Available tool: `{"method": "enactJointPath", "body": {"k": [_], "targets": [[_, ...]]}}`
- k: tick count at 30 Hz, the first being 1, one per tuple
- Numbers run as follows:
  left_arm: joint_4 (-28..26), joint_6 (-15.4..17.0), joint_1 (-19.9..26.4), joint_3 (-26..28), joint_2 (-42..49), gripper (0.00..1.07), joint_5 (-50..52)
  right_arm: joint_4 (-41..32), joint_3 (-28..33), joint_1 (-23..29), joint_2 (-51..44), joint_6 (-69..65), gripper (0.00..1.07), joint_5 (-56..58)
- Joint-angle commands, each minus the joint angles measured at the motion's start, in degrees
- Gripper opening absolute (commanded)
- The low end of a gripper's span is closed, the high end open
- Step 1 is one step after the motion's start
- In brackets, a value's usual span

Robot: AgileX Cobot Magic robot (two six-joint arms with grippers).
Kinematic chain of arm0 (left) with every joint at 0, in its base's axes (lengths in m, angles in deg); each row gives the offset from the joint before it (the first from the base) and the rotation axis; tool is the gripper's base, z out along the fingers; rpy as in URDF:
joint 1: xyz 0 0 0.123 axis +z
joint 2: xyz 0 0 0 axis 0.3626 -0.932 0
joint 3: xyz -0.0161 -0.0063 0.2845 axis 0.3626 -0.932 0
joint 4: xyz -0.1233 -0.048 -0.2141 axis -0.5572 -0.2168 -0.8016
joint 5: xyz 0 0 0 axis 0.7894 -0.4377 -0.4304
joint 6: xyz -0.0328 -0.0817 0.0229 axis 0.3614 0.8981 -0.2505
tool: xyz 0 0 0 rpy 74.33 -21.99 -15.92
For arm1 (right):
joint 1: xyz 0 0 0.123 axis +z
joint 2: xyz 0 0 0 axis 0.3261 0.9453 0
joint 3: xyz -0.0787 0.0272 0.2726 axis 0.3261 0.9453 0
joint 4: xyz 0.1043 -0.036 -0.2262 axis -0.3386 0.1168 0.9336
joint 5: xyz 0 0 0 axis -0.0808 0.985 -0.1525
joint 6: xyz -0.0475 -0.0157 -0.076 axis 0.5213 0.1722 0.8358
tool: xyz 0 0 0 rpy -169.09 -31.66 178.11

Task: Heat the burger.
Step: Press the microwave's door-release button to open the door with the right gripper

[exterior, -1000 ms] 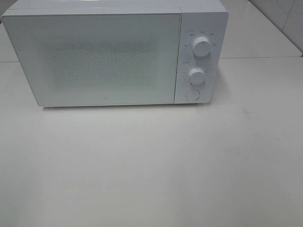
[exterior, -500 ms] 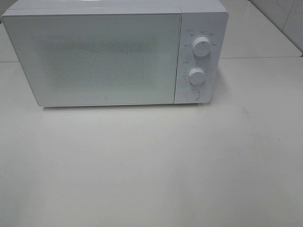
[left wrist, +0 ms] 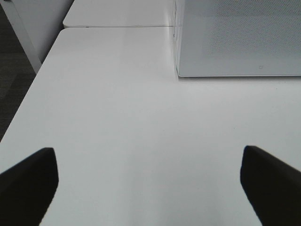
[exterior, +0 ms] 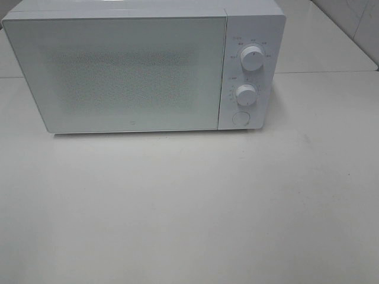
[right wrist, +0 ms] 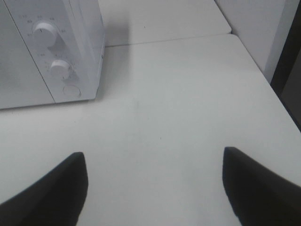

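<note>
The burger is out of view in every frame. A white microwave (exterior: 142,65) stands at the back of the white table (exterior: 189,207) with its door shut. Its panel on the right carries two knobs, the upper knob (exterior: 252,58) and the lower knob (exterior: 246,93), above a round button (exterior: 240,118). Neither arm shows in the exterior high view. My left gripper (left wrist: 148,181) hovers open over bare table near the microwave's (left wrist: 237,37) left front corner. My right gripper (right wrist: 155,181) is open over the table, with the microwave's (right wrist: 51,52) panel ahead of it.
The table's left edge (left wrist: 28,101) drops to a dark floor. A seam (exterior: 323,72) joins this table to another behind it. On the right side the table edge (right wrist: 270,89) runs close to a white wall.
</note>
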Motion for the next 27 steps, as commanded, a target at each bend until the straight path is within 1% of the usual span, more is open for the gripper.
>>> {"method": "enactJointPath", "body": {"k": [1, 3, 4, 5, 6, 8, 9, 10, 12, 13, 15, 18, 20, 21, 23, 24, 25, 27], "targets": [[0.1, 0.0, 0.0, -0.1, 1.1, 0.98, 0.5, 0.2, -0.4, -0.3, 1.1, 0.3, 0.76, -3.3], [0.1, 0.0, 0.0, -0.1, 1.1, 0.98, 0.5, 0.2, -0.3, -0.3, 6.2, 0.3, 0.76, -9.9], [0.1, 0.0, 0.0, -0.1, 1.1, 0.98, 0.5, 0.2, -0.3, -0.3, 6.2, 0.3, 0.76, -9.9], [0.1, 0.0, 0.0, -0.1, 1.1, 0.98, 0.5, 0.2, -0.2, -0.3, 7.3, 0.3, 0.76, -11.1], [0.1, 0.0, 0.0, -0.1, 1.1, 0.98, 0.5, 0.3, -0.2, -0.3, 10.4, 0.4, 0.76, -13.9], [0.1, 0.0, 0.0, -0.1, 1.1, 0.98, 0.5, 0.3, -0.2, -0.3, 11.7, 0.4, 0.76, -15.1], [0.1, 0.0, 0.0, -0.1, 1.1, 0.98, 0.5, 0.3, -0.2, -0.3, 15.0, 0.6, 0.76, -18.2], [0.1, 0.0, 0.0, -0.1, 1.1, 0.98, 0.5, 0.3, -0.2, -0.3, 15.0, 0.6, 0.76, -18.2], [0.1, 0.0, 0.0, -0.1, 1.1, 0.98, 0.5, 0.3, -0.2, -0.3, 19.6, 0.6, 0.76, -22.6], [0.1, 0.0, 0.0, -0.1, 1.1, 0.98, 0.5, 0.3, -0.2, -0.3, 19.6, 0.6, 0.76, -22.6], [0.1, 0.0, 0.0, -0.1, 1.1, 0.98, 0.5, 0.3, -0.2, -0.3, 24.2, 0.6, 0.76, -27.3], [0.1, 0.0, 0.0, -0.1, 1.1, 0.98, 0.5, 0.5, -0.2, -0.3, 25.9, 0.6, 0.76, -28.8], [0.1, 0.0, 0.0, -0.1, 1.1, 0.98, 0.5, 0.7, -0.2, -0.3, 32.0, 0.1, 0.76, -34.9], [0.1, 0.0, 0.0, -0.1, 1.1, 0.98, 0.5, 0.7, -0.2, -0.3, 32.0, 0.1, 0.76, -34.9], [0.1, 0.0, 0.0, -0.1, 1.1, 0.98, 0.5, 0.7, -0.2, -0.3, 36.8, -1.0, 0.76, -39.7], [0.1, 0.0, 0.0, -0.1, 1.1, 0.98, 0.5, 0.7, -0.2, -0.3, 36.8, -1.0, 0.76, -39.7], [0.1, 0.0, 0.0, -0.1, 1.1, 0.98, 0.5, 0.7, -0.2, -0.3, 39.8, -1.0, 0.76, -43.1], [0.1, 0.0, 0.0, -0.1, 1.1, 0.98, 0.5, 0.7, -0.2, -0.3, 41.4, -1.0, 0.76, -45.0]]}}
